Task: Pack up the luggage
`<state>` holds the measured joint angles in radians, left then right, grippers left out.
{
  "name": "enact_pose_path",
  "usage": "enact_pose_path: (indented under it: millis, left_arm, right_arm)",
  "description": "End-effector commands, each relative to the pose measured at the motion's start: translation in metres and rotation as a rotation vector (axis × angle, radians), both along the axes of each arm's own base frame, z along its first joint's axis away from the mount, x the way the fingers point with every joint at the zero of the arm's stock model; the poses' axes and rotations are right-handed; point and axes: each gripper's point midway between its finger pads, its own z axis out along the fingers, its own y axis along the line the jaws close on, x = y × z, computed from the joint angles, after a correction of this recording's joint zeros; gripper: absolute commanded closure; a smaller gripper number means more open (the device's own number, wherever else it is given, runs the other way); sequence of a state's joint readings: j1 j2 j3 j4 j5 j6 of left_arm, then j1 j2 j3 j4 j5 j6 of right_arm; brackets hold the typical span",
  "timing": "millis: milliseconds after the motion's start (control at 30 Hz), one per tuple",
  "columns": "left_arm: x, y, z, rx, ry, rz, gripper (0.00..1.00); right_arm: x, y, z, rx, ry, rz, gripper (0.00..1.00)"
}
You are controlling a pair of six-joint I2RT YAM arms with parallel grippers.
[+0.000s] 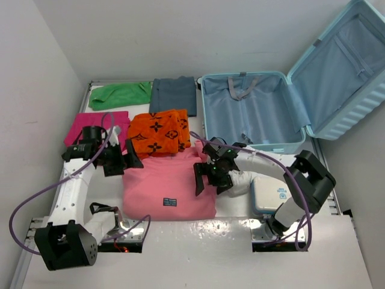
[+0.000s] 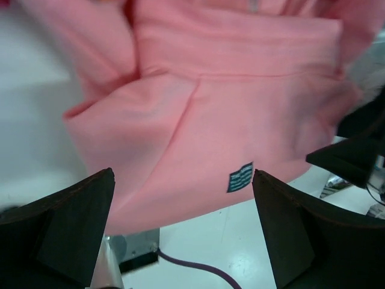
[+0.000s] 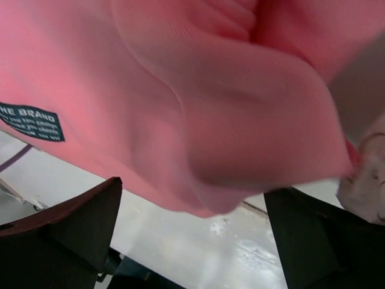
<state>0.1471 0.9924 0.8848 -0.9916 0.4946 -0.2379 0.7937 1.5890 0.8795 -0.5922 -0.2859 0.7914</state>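
The luggage (image 1: 258,120) lies open at the table's far right corner, its cavity facing up, its base wider across than deep, and its lid hinged up against the right wall. In front of it, both arms reach inward to the folded pink sweatshirt (image 1: 168,180). The left gripper (image 1: 124,161) and right gripper (image 1: 212,179) sit at its opposite edges, fingers spread apart and gripping nothing.

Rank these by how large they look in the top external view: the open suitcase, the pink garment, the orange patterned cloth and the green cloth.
1. pale blue suitcase, lid open
2. pink garment
3. orange patterned cloth
4. green cloth, about as long as the orange one but narrower
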Motion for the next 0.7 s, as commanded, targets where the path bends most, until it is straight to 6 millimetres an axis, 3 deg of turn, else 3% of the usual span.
enact_pose_path:
  millis: [0, 67, 200, 333, 400, 633, 667]
  left_arm:
    - [-0.007, 0.015, -0.022, 0.076, 0.1, 0.143, 0.01]
    - [-0.008, 0.028, -0.035, 0.148, 0.127, 0.191, 0.01]
    - [-0.015, 0.033, -0.06, 0.249, 0.204, 0.2, 0.01]
    - [-0.02, 0.019, -0.088, 0.2, 0.291, 0.175, 0.01]
    - [-0.025, 0.005, -0.101, 0.155, 0.344, 0.15, 0.01]
    - [-0.014, 0.006, -0.121, 0.18, 0.393, 0.192, 0.01]
    - [-0.009, 0.006, -0.125, 0.176, 0.394, 0.2, 0.01]
  right_arm:
    - [0.006, 0.006, -0.018, 0.017, 0.028, -0.005, 0.0]
    - [0.012, 0.009, -0.023, 0.019, 0.016, -0.004, 0.0]
    - [0.021, 0.001, -0.036, -0.059, -0.01, -0.035, 0.0]
    - [0.021, -0.006, -0.052, -0.121, -0.014, -0.053, 0.0]
    - [0.023, -0.001, -0.053, -0.101, -0.02, -0.046, 0.0]
    - [0.028, 0.021, -0.055, -0.018, 0.003, -0.038, 0.0]
    - [0.029, 0.025, -0.053, -0.01, 0.003, -0.035, 0.05]
